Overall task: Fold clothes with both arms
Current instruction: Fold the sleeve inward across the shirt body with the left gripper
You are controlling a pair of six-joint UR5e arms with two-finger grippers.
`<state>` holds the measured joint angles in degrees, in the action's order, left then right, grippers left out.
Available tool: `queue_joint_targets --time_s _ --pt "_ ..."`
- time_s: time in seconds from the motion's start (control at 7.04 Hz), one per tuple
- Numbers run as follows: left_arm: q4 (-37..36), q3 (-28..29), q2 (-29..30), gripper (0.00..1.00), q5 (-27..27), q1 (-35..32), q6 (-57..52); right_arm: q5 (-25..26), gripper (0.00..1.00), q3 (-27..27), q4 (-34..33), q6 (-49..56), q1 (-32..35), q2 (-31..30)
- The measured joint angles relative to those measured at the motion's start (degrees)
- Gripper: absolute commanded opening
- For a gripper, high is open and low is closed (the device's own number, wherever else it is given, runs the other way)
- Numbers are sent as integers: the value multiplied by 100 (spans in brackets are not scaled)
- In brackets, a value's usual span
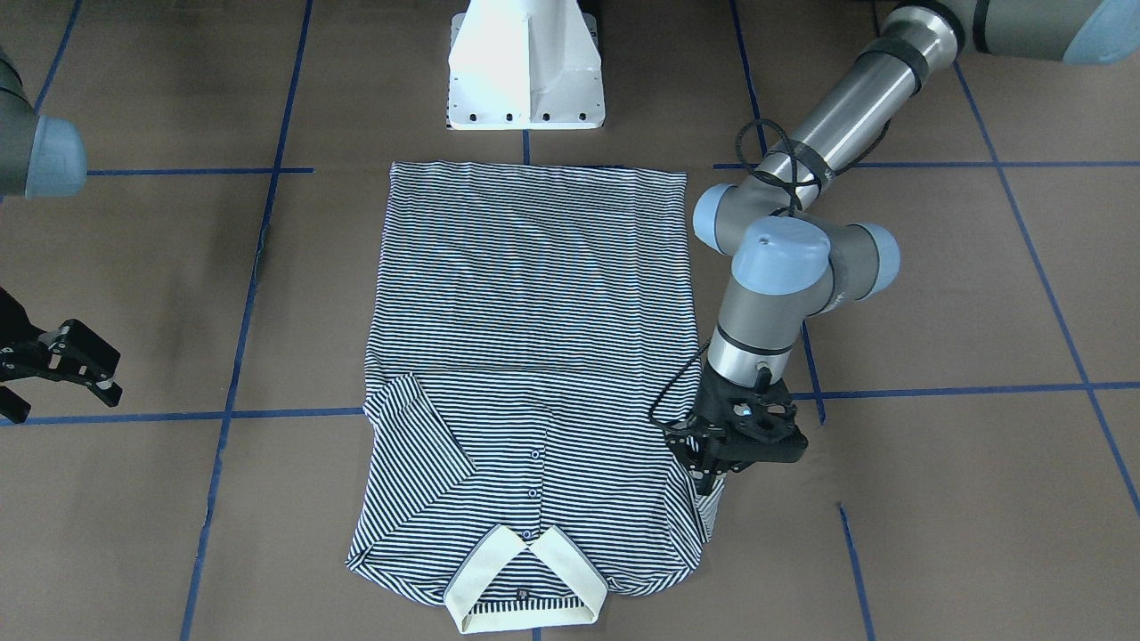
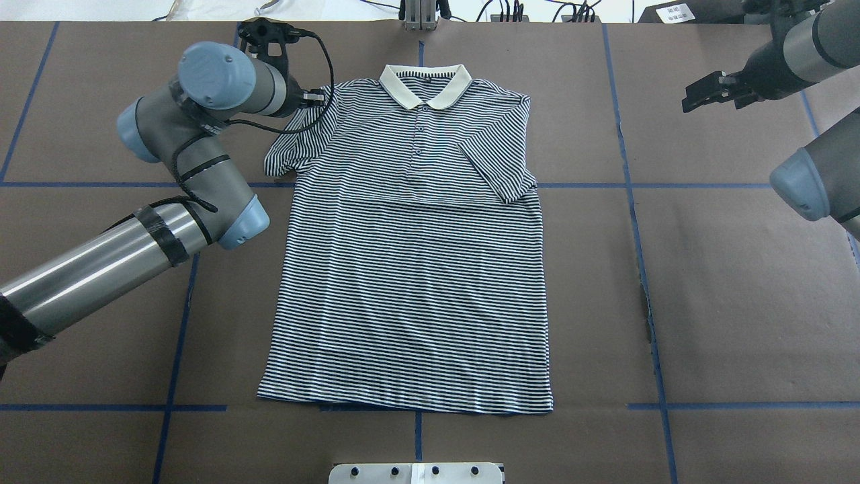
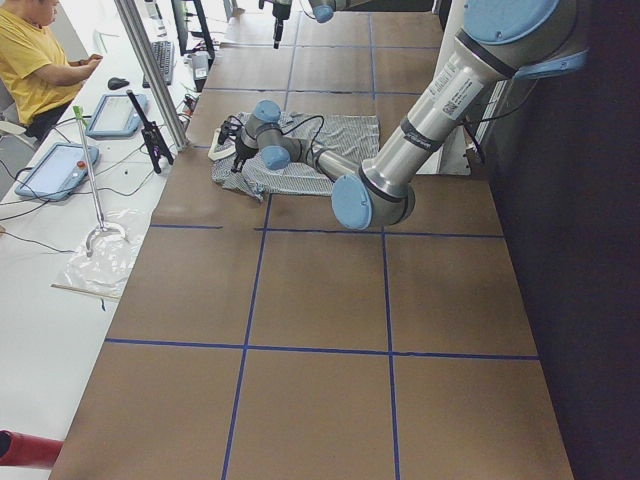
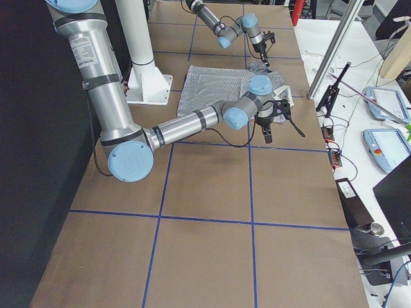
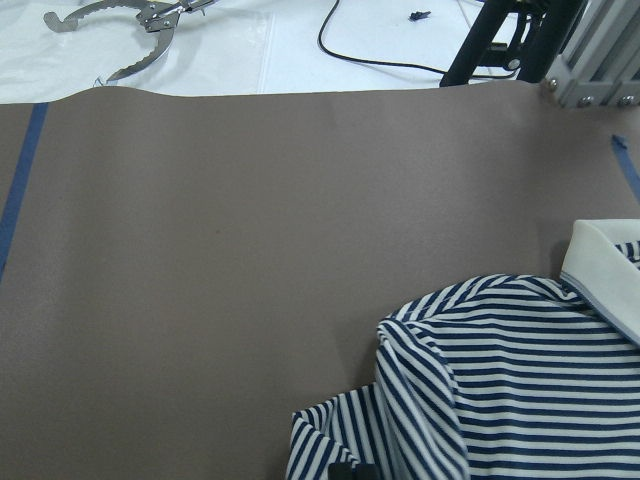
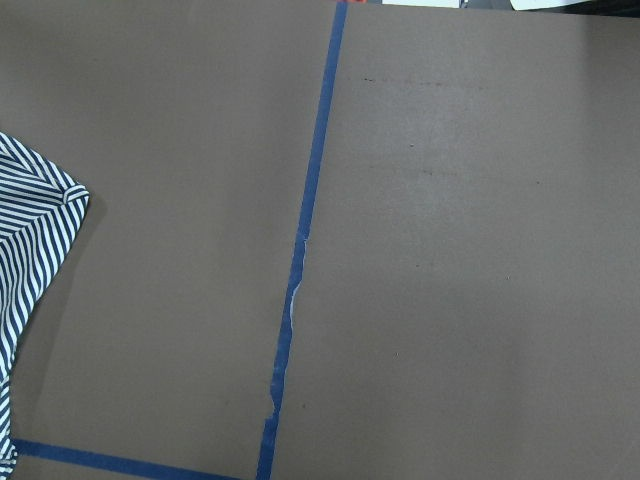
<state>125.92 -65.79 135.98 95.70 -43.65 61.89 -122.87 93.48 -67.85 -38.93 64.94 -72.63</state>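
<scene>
Beside the brown table (image 2: 739,269) with blue tape (image 2: 705,185): a person in yellow (image 3: 30,60), a tablet (image 3: 55,170), metal tongs (image 5: 155,15).

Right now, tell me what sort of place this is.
Probably a robotics lab: two jointed arms over a table marked with blue tape, teach pendants on a side bench, a person seated there.

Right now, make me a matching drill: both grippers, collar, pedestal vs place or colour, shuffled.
Things:
1. left gripper
2. right gripper
3. collar
4. pedestal

Place or colour:
A. over bare table, clear of the shirt
B. white, just beyond the shirt's hem
C. at the sleeve that still lies spread out
D. plain cream

Pairs: 1-C, 2-A, 3-D, 4-B
</scene>
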Motion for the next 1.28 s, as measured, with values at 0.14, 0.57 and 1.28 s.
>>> queue_joint_targets --time_s 0.14,0.57,1.28 --pt "-215 213 335 0 -20 179 312 0 100 1 0 -3 -4 1" --pt "-384 796 846 100 -143 464 635 6 100 -18 0 -1 -10 25" --pt "-768 -1088 -184 100 305 447 -654 31 100 699 -29 -1445 -473 -37"
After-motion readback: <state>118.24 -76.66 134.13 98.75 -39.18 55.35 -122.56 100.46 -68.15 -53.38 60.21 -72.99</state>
